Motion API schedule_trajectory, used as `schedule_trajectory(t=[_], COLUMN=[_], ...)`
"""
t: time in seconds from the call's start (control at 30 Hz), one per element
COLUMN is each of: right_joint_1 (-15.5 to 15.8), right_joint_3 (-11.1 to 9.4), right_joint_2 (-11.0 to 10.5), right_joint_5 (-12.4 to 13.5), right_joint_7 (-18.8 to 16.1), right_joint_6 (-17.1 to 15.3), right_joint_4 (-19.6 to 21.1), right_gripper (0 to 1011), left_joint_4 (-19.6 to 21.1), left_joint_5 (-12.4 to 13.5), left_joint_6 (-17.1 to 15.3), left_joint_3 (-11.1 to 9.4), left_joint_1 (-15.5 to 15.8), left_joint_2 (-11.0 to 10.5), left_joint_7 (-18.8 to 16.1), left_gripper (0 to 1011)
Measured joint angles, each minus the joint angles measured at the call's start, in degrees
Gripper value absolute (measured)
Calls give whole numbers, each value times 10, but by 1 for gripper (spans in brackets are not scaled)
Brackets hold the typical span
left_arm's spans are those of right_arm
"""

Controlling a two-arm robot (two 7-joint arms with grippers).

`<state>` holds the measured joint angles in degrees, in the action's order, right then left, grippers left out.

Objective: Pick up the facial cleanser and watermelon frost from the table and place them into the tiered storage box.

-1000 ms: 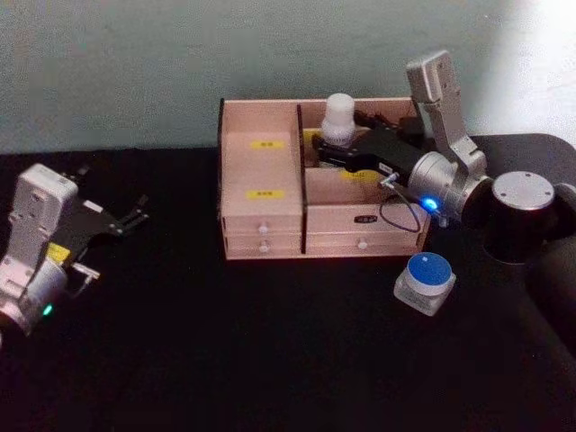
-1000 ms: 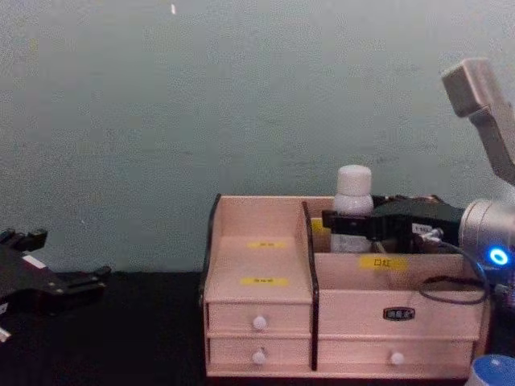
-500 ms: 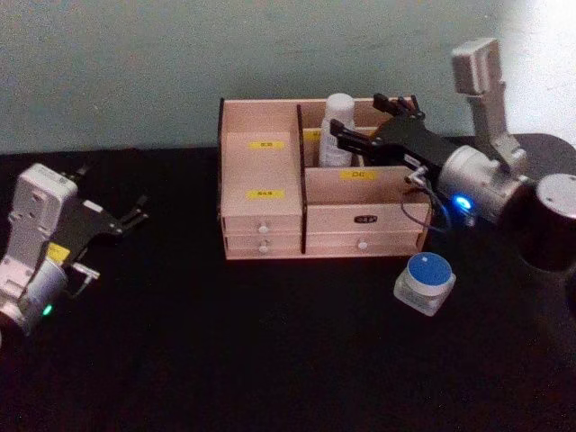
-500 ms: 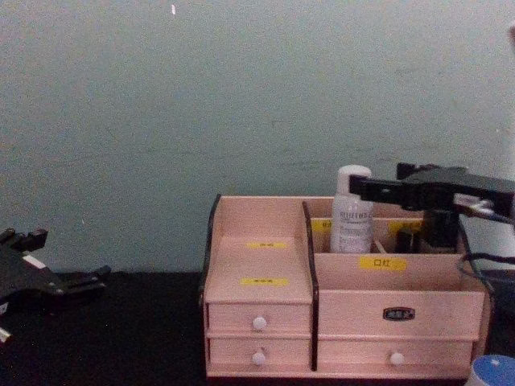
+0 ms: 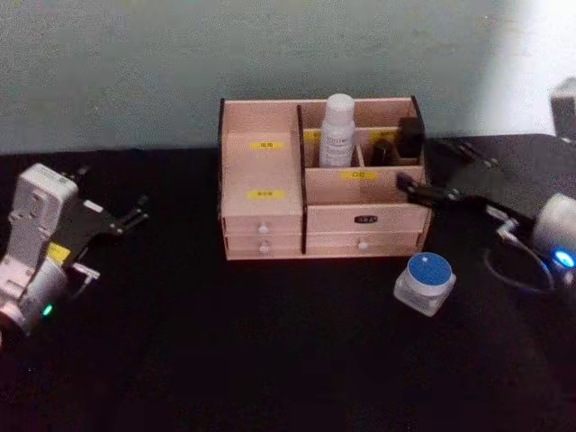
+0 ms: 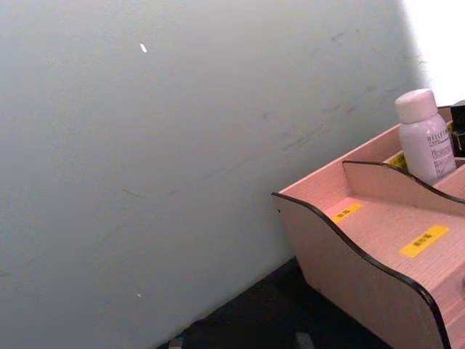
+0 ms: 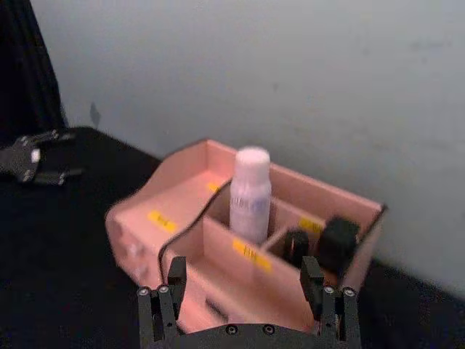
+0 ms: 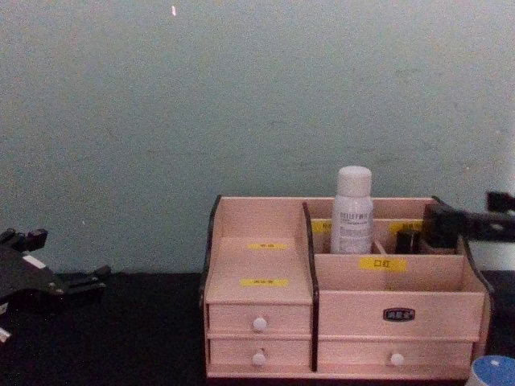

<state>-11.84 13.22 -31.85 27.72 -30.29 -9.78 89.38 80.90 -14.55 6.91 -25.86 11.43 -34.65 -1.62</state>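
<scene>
At frame right your right gripper hangs spread beside the tiered storage box, facial cleanser upright inside, watermelon frost just below it. Your left gripper, seemingly parted, sits far left.

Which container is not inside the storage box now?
The watermelon frost, the squat blue-lidded jar on the table before the tiered storage box; the facial cleanser stands inside it.

White facial cleanser, pink tiered storage box (yellow labels) — blue-lidded watermelon frost.

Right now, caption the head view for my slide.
Facial cleanser upright in tiered storage box; watermelon frost on table near open right claw; left claw parked.
</scene>
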Motion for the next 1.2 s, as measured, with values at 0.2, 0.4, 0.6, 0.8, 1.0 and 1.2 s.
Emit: schedule_trajectory(t=[0.2, 0.4, 0.6, 0.8, 1.0, 1.2], right_joint_1=[74, 119, 128, 116, 95, 77], right_joint_3=[-28, -40, -27, -4, 21, 41], right_joint_2=[-53, -88, -104, -107, -108, -106], right_joint_5=[29, 49, 49, 43, 39, 35], right_joint_7=[8, 18, 39, 50, 53, 54], right_joint_6=[-32, -70, -97, -113, -123, -130], right_joint_4=[66, 101, 106, 96, 78, 60], right_gripper=[1002, 1002, 1002, 1002, 1002, 1002], left_joint_4=[0, 0, 0, 0, 0, 0], left_joint_5=[0, 0, 0, 0, 0, 0], left_joint_6=[0, 0, 0, 0, 0, 0], left_joint_3=[0, 0, 0, 0, 0, 0], left_joint_1=[0, 0, 0, 0, 0, 0], left_joint_2=[0, 0, 0, 0, 0, 0], left_joint_7=[0, 0, 0, 0, 0, 0], left_gripper=[1001, 1001, 1001, 1001, 1001, 1001])
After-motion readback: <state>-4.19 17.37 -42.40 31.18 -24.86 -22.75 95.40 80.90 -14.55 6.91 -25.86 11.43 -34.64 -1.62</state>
